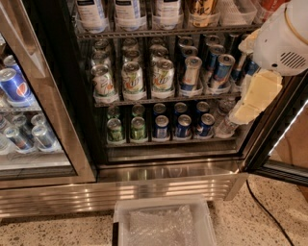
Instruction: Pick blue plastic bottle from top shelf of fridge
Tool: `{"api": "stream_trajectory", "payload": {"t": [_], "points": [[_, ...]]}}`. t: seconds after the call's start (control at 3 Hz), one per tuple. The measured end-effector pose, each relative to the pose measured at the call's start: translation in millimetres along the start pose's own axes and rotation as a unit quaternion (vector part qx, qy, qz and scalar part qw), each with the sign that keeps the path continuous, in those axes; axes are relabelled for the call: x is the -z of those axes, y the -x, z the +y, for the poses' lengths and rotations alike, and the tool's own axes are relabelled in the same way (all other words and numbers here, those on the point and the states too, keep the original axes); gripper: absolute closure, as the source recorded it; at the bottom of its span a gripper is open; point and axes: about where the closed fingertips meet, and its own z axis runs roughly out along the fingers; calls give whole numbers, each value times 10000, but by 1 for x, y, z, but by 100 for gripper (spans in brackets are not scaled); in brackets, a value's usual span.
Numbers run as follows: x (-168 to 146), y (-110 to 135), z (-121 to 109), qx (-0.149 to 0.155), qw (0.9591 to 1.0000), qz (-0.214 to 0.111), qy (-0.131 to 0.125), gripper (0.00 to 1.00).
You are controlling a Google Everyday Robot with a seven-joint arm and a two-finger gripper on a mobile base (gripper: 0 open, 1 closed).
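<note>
Fridge door open, my gripper hung at the right edge of the opening, level with the can racks. My jaws were wide open. The blue bottle stood upright on the top shelf, toward that surface's left edge, between two similar bottles. Its top was cut off from view, and it was well apart from my gripper. A clear bin sat on the floor below.

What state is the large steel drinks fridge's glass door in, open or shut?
Open: the black-framed glass door is swung out at right. The pale gripper hangs before the can shelves there.
</note>
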Motion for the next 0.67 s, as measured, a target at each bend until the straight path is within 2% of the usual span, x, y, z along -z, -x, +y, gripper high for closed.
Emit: {"api": "stream_trajectory", "payload": {"t": [0.33, 0.67], "points": [[0, 0, 0, 2, 10000, 2, 1, 0], [-21, 18, 5, 342, 9986, 364, 170, 0]]}}
